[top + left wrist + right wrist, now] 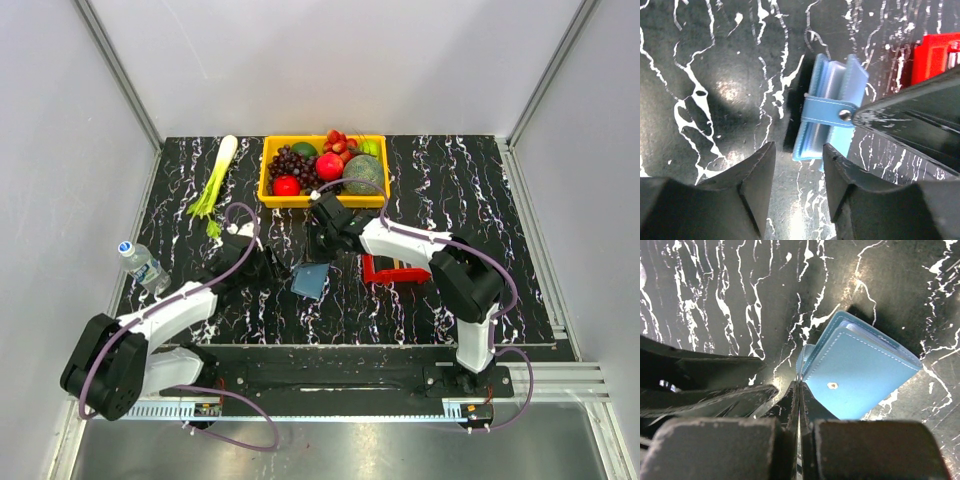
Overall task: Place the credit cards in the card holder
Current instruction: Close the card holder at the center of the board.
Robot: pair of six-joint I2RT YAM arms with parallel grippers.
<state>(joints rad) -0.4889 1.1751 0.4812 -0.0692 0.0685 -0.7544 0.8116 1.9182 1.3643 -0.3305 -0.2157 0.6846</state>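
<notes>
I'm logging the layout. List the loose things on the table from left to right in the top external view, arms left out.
From the left: water bottle → celery → blue card holder → red tray. The yellow fruit crate spans the middle, so it is left out.

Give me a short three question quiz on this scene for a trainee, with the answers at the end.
1. True or false: the left gripper is shut on the card holder.
2. In the top view, what stands just right of the card holder? A) red tray B) water bottle C) celery
3. Fill in: the fruit sits in a ___ crate.
Key: 1 false, its fingers are open and apart from the holder. 2 A. 3 yellow.
</notes>
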